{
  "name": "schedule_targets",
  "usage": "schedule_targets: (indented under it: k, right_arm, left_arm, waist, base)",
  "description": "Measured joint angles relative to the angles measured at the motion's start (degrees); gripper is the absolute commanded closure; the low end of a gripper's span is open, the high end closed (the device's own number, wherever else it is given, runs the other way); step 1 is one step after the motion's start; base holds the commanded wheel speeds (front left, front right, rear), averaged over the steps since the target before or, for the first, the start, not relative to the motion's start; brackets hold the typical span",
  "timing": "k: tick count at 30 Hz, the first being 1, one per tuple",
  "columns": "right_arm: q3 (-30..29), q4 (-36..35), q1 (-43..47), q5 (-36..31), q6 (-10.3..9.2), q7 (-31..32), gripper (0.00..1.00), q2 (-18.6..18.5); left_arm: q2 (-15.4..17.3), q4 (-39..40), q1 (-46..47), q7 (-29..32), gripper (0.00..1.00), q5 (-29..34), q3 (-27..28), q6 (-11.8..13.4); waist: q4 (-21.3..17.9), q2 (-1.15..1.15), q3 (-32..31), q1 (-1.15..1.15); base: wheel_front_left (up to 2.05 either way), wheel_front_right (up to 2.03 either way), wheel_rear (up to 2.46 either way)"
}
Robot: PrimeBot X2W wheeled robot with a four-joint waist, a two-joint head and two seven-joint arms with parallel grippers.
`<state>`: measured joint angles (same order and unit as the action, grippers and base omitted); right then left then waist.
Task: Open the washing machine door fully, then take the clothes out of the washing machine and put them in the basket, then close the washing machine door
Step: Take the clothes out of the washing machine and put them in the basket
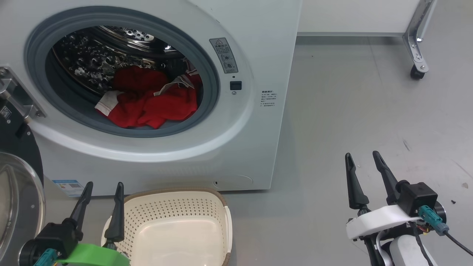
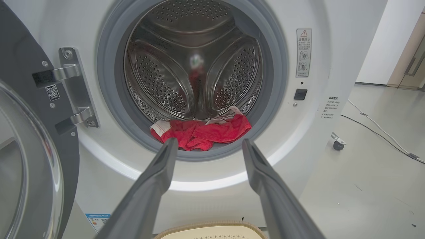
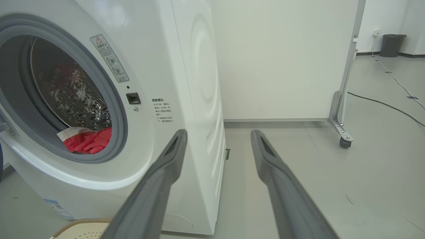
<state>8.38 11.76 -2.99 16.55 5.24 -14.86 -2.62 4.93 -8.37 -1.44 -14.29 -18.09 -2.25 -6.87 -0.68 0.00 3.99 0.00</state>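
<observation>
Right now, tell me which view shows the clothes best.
Head view: the clothes lie spread in the drum, seen from above. Left wrist view foreshortens them; right wrist view catches a sliver.

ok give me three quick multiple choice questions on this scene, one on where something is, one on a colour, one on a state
1. Where does the basket stand?
A. on the floor in front of the washing machine
B. inside the machine
C. on top of the machine

2. What colour are the clothes mainly?
A. blue
B. green
C. red

3. How is the washing machine door?
A. shut
B. swung open
C. taken off

Answers: 1 A, it sits on the grey floor against the machine's front. 2 C, red cloth with white trim lies in the machine. 3 B, it hangs on its hinge at the left.
</observation>
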Motion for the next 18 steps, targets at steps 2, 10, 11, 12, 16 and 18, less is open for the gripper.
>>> schedule_targets:
  k: [2,10,11,12,16,18]
  right_arm:
    - [0.0,0.0,0.0,0.0,0.00,0.0,0.00,0.0]
    - [0.0,0.1,0.0,0.0,0.00,0.0,0.00,0.0]
    - [0.0,0.1,0.0,0.0,0.00,0.0,0.00,0.0]
    - [0.0,0.1,0.0,0.0,0.00,0.0,0.00,0.0]
    - [0.0,0.1,0.0,0.0,0.00,0.0,0.00,0.0]
    - [0.0,0.1,0.0,0.0,0.00,0.0,0.00,0.0]
  left_arm:
    - [0.0,0.0,0.0,0.0,0.00,0.0,-0.1,0.0]
    - [0.0,-0.1,0.0,0.0,0.00,0.0,-0.1,0.0]
    - [0.0,-0.1,0.0,0.0,0.00,0.0,-0.1,0.0]
    - [0.0,-0.1,0.0,0.0,0.00,0.0,-0.1,0.0]
    - [0.0,-0.1,0.0,0.0,0.00,0.0,-0.1,0.0]
    - [0.0,-0.1,0.0,0.0,0.00,0.0,-0.1,0.0]
  waist:
    - [0.0,0.00,0.0,0.00]
    - [0.0,0.00,-0.1,0.00]
    - [0.0,0.00,-0.1,0.00]
    - [0.0,0.00,-0.1,0.00]
    - [0.0,0.00,-0.1,0.00]
    - [0.0,0.00,-0.1,0.00]
  base:
    - [0.06,-0.06,0.00]
    - [0.00,0.00,0.00]
    - [0.00,0.00,0.00]
    - [0.00,0.00,0.00]
    - [0.00,0.00,0.00]
    - [0.00,0.00,0.00]
